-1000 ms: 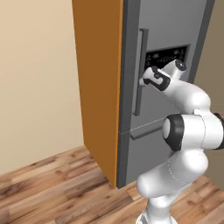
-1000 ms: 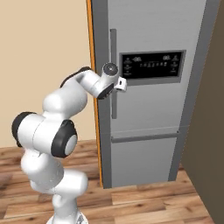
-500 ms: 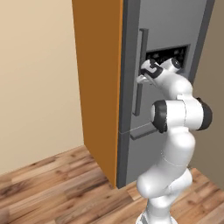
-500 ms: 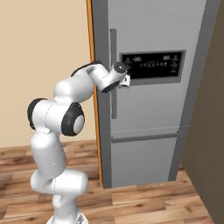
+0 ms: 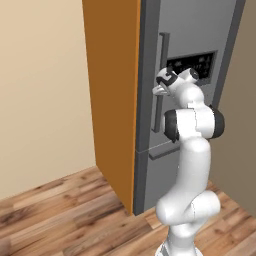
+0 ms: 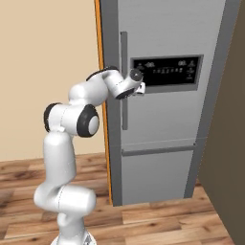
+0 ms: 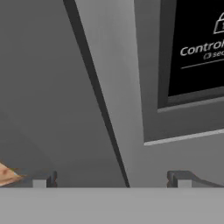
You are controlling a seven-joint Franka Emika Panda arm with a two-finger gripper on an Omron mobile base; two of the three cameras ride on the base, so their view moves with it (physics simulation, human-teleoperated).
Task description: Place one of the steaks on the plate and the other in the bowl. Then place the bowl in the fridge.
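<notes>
Close against the door, the gripper (image 7: 111, 178) stands with jaws spread wide, holding nothing, just beside the long handle (image 6: 124, 81) of the tall grey metallic fridge (image 6: 167, 124). Hand view reads lettering on the dark dispenser panel (image 7: 197, 43); left base view shows the orange cabinet panel (image 5: 112, 90) beyond.

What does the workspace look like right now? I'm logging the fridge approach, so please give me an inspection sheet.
Surface: brown wood-plank floor; no counter seen.
Job's things: tall grey metallic fridge, doors shut, with a long vertical handle and a dark dispenser panel. Steaks, plate and bowl: nothing seen.
Clutter: nothing seen.
Grippers: the white arm's two-finger claw is open and empty, raised close to the fridge front between handle and panel.
Cables: nothing seen.
Surroundings: orange cabinet panel beside the fridge, beige wall behind.
</notes>
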